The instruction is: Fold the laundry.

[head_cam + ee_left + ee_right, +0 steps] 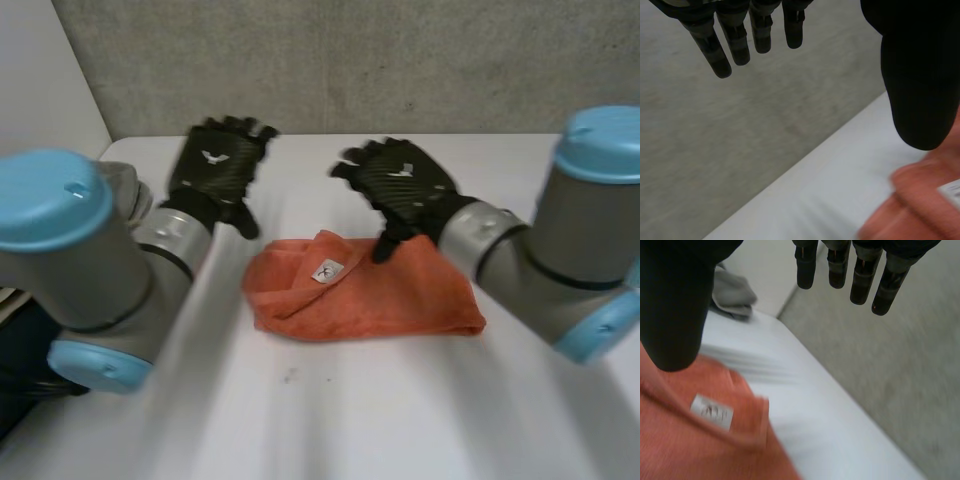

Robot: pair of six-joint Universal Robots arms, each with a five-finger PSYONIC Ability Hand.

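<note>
1. The orange cloth [365, 290] lies folded in the middle of the white counter [350, 410]. It is a wide, flat bundle.
2. A small white tag [326, 271] sits on top of the cloth, near its far left end.
3. The right hand [400, 185] is over the far edge of the cloth. Its thumb [672, 315] points down at the cloth. I cannot tell if the thumb touches it.
4. The right hand's fingers [860, 280] are straight and a little apart. They hold nothing.
5. The left hand [215, 165] is up over the counter, past the cloth's far left corner, and apart from the cloth.
6. Its fingers [740, 40] are straight and spread too, and its thumb [920, 75] sticks out to the side. This hand holds nothing.
7. In the left wrist view, the cloth's edge shows beside the thumb.
8. A grey wall [350, 60] stands behind the counter.
</note>
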